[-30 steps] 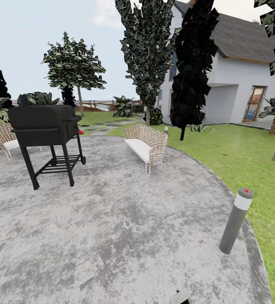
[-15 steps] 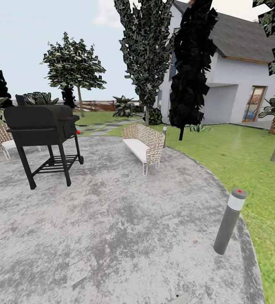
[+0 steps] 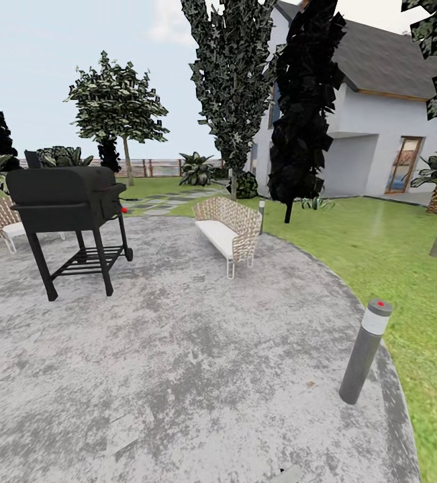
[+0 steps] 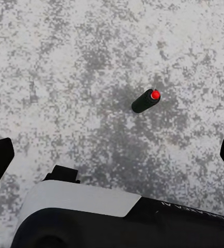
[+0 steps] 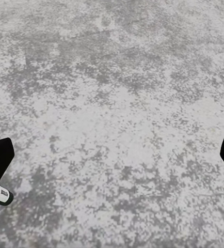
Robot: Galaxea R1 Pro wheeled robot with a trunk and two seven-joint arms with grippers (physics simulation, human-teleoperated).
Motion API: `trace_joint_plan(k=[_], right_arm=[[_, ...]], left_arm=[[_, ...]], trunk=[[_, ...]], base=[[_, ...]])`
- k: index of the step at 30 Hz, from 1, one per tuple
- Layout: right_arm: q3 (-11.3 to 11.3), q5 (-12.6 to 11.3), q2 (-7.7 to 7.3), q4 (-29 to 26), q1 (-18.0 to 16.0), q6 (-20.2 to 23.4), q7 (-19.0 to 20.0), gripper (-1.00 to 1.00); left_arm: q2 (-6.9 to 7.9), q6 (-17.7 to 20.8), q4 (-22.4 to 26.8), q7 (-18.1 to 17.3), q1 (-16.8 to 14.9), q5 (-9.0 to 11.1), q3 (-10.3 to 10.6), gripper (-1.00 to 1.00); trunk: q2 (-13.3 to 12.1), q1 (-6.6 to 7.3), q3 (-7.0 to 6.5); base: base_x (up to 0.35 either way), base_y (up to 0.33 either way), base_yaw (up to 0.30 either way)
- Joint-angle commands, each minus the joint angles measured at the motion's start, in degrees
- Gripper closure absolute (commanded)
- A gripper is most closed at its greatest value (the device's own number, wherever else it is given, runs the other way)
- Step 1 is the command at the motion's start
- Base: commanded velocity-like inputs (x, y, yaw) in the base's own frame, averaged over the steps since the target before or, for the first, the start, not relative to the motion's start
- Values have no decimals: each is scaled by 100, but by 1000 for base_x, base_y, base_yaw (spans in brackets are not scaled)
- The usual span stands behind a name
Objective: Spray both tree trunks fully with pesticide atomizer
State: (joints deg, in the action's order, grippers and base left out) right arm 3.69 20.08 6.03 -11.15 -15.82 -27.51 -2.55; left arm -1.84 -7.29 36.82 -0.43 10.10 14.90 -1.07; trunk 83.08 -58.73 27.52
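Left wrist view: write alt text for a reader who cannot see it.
A small dark pesticide atomizer with a red dot on its end stands upright on mottled grey paving. The left pincer is open, with a black fingertip at each side edge above the robot's white-and-black body.

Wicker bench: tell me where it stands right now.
In the head view the wicker bench stands right of centre near the far edge of the grey paved circle, right of the black grill and in front of the two dark trees.

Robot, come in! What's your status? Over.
Left gripper open, right gripper open, both empty. Small red-tipped dark cylinder on paving, maybe the atomizer. Grill and bench stand off ahead.
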Motion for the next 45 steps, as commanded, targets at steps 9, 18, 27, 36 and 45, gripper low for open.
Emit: trace_joint_plan(k=[9, 18, 27, 36, 45], right_arm=[[-6, -16, -11, 103, 77, 7, -133, -100], [-9, -25, -14, 148, 97, 9, -246, -100], [-16, -30, -18, 148, 97, 2, -246, -100], [-19, -30, -95, 138, 97, 0, -254, -100], [-26, -29, -704, -248, 97, -2, -1064, -100]], left_arm=[[-76, -15, -2, 49, 111, -11, 15, -100], [-97, -23, 239, 69, 141, -13, 15, -100], [-77, 1099, 3272, 56, 142, -37, 3, -100], [-91, 1876, 4924, 85, -93, -47, 18, -100], [-125, 1315, 4886, 87, -428, -52, 39, -100]], trunk=[[0, 0, 0], [0, 0, 0], [241, -132, 108], [441, -242, 197], [602, -329, 269]], base=[[0, 0, 0], [0, 0, 0], [0, 0, 0], [0, 0, 0], [0, 0, 0]])
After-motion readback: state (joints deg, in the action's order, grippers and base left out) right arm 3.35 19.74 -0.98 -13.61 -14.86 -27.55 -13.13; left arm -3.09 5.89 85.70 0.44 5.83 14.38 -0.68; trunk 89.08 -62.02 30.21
